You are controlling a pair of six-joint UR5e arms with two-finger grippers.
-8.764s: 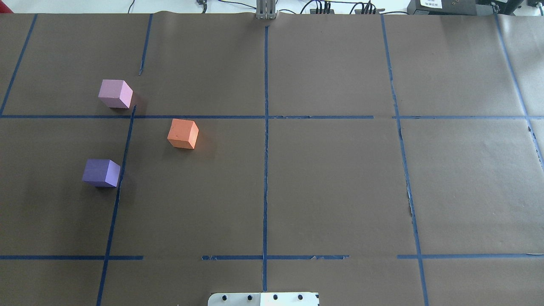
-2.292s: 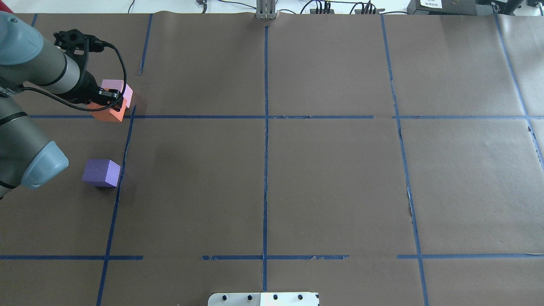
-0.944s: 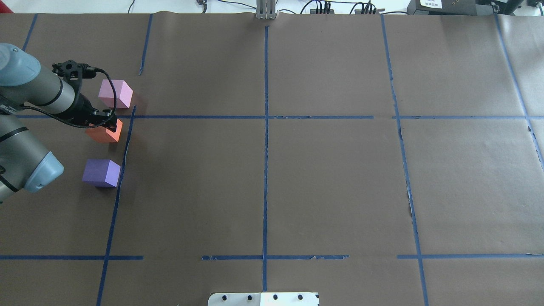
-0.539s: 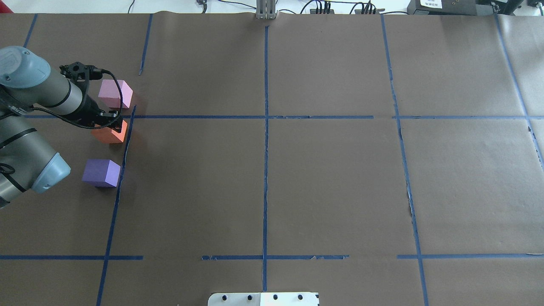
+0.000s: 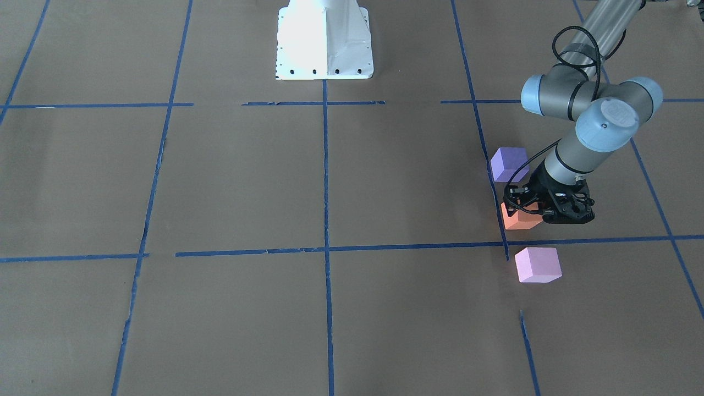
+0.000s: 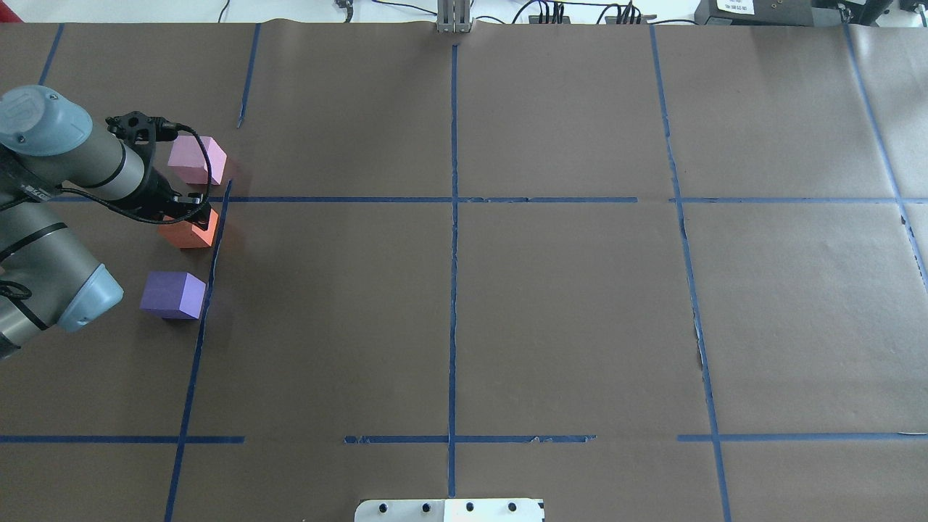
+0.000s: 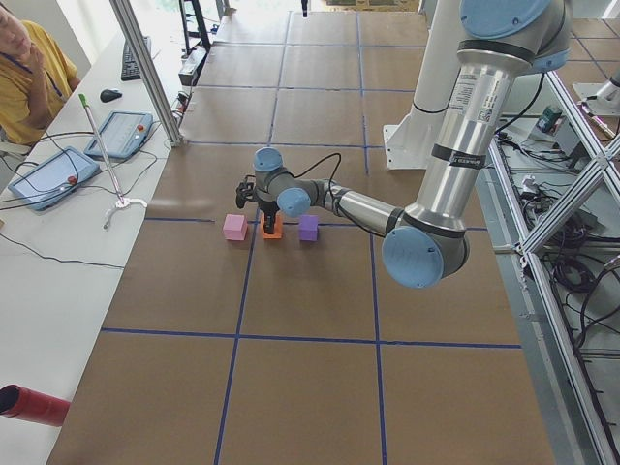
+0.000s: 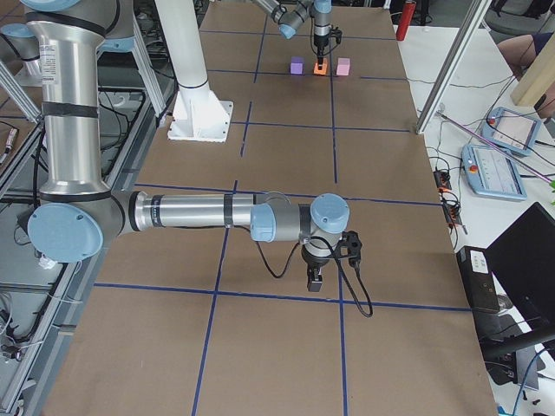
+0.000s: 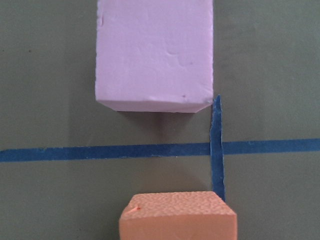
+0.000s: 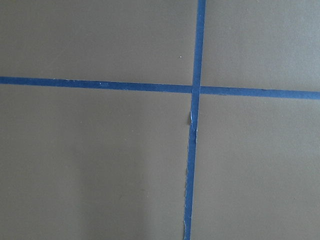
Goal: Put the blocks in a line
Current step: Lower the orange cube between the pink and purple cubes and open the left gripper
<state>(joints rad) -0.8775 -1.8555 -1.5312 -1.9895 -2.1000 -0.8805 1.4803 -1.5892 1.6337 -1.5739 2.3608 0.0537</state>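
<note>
The orange block (image 6: 192, 233) sits between the pale pink block (image 6: 197, 159) and the violet-purple block (image 6: 172, 294) at the table's left, roughly in one row with gaps. My left gripper (image 6: 191, 217) stands straight over the orange block and is shut on it, low at the table. The front view shows the same: left gripper (image 5: 536, 212), orange block (image 5: 516, 220), pink block (image 5: 537, 264), purple block (image 5: 508, 163). The left wrist view shows the orange block's top (image 9: 177, 217) and the pink block (image 9: 154, 52) beyond a tape line. My right gripper (image 8: 314, 279) hangs over bare paper far off; I cannot tell its state.
Brown paper with a blue tape grid (image 6: 453, 290) covers the table. The white robot base (image 5: 324, 38) stands at the near middle edge. An operator (image 7: 29, 68) sits at a side table with tablets. Cables and boxes line the far edge (image 6: 754, 11).
The left arm carried the orange block from beside the pink block to the left and down between pink and purple. Pink and purple blocks have not moved.
</note>
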